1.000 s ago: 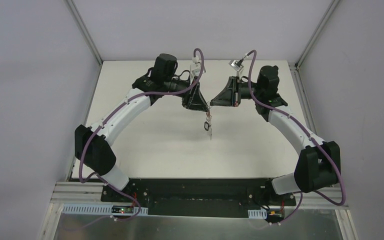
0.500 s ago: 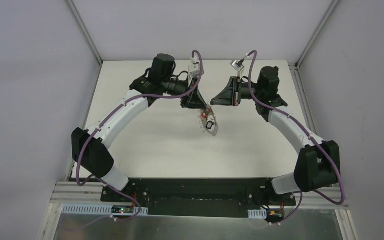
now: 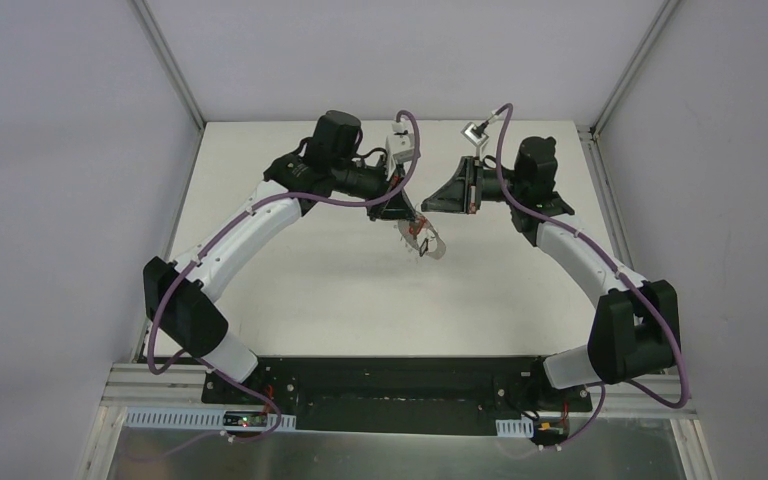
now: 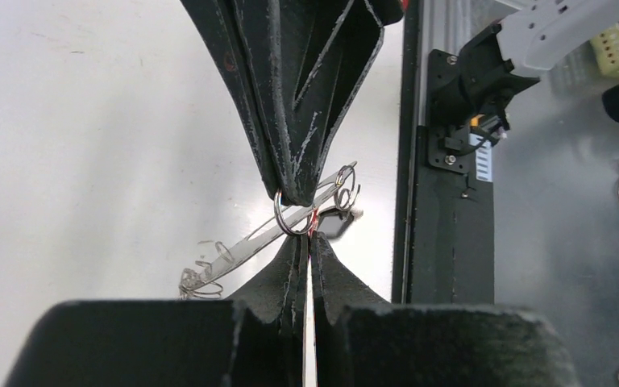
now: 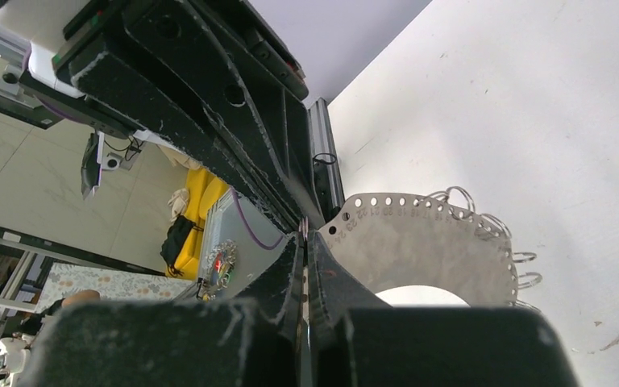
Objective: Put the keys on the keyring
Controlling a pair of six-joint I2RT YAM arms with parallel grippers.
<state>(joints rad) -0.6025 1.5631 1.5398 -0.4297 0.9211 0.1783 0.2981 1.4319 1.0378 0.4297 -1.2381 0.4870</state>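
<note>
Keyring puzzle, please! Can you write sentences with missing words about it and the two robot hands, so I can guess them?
1. The right gripper is ___ on the keyring.
2. A row of small round ___ runs along the keyring's edge.
3. The wire loops on it are ___ in colour.
4. The left gripper meets the right one tip to tip over a table that is ___ in colour.

Missing words: shut, holes, silver, white.

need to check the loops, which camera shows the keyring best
Right wrist: the keyring faces the camera, punched holes and wire loops clear. Left wrist shows it nearly edge-on. Top external shows a tiny shape.
</note>
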